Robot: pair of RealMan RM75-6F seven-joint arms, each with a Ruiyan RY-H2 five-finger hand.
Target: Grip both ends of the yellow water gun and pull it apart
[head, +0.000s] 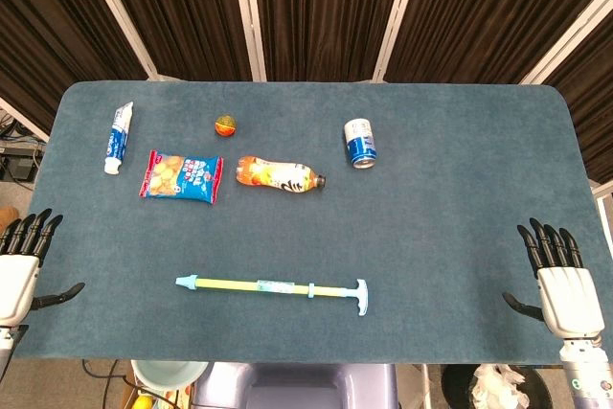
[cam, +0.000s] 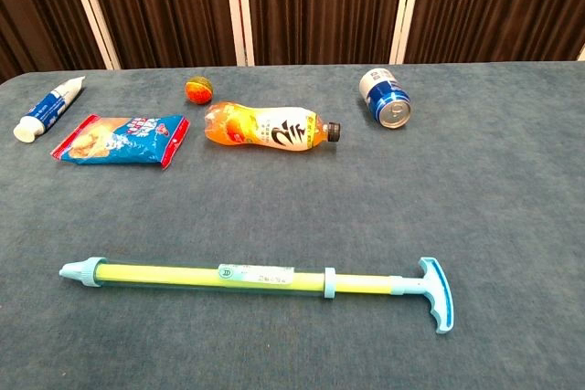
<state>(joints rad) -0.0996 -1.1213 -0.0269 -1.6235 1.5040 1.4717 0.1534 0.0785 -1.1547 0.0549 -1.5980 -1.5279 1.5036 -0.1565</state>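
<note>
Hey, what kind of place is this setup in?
Probably a robot lab or test station, not a home: a blue felt-covered table backed by dark curtains with white poles, assorted items like a yellow water gun laid out, and open robot hands, left and right.

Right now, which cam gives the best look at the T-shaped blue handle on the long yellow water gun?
Chest view: the T-shaped blue handle is large and close, its curved crossbar and its join to the yellow water gun clear. Head view shows the same handle from above, small, with little detail.
</note>
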